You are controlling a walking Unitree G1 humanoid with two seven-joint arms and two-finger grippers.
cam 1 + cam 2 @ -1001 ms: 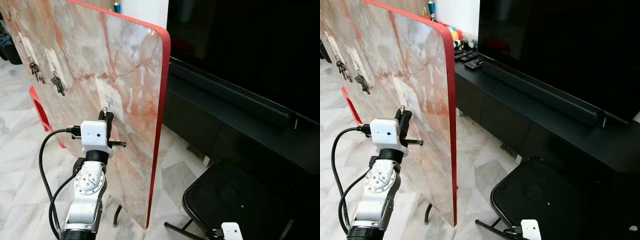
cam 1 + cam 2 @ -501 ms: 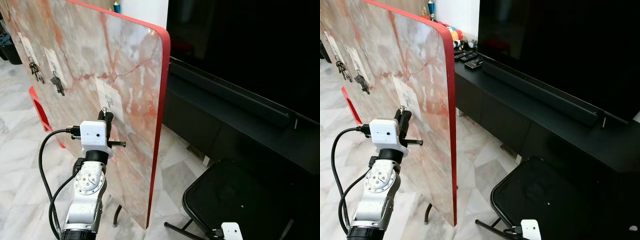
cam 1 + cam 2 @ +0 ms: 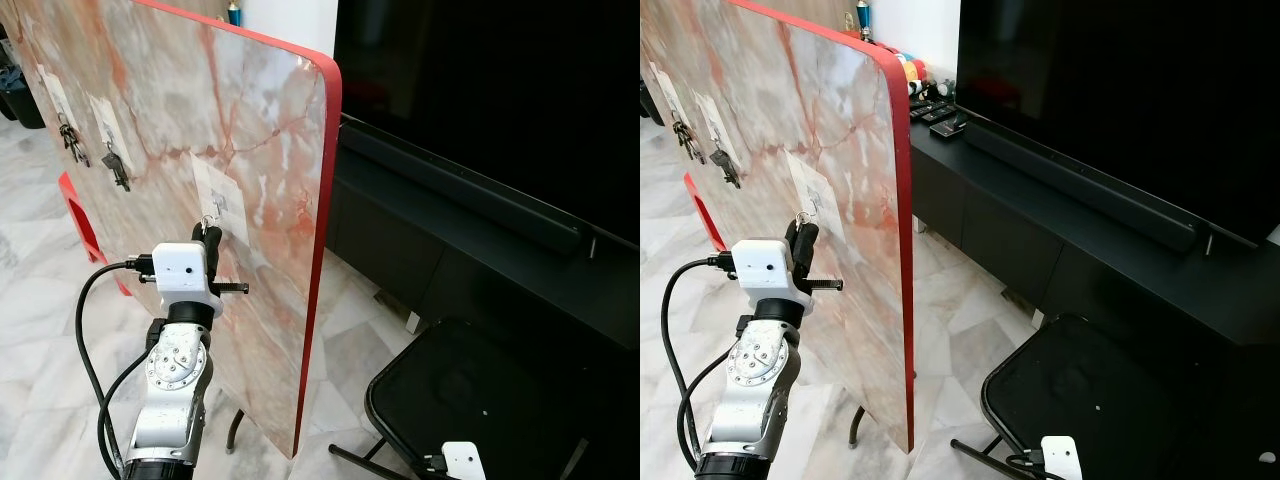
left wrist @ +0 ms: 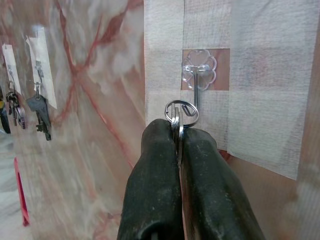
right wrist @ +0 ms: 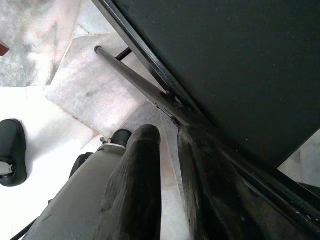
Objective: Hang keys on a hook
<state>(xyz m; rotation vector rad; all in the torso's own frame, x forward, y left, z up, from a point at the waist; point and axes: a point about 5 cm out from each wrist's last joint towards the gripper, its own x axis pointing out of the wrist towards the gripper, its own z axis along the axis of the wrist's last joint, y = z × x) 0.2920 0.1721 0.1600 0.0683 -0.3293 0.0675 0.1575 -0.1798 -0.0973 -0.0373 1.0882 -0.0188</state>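
left pincer (image 4: 178,131) shifted left | clamped on keys (image 4: 178,116) | ring at hook (image 4: 198,75)

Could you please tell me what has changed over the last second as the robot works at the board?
The left pincer, shut on the keys, has shifted slightly down and to the robot's left along the marble board, bringing the key ring to the clear hook. The ring is not yet clearly hooked. The right arm stayed idle.

Marble board (image 3: 250,120) with 3 hooks (image 4: 198,70)
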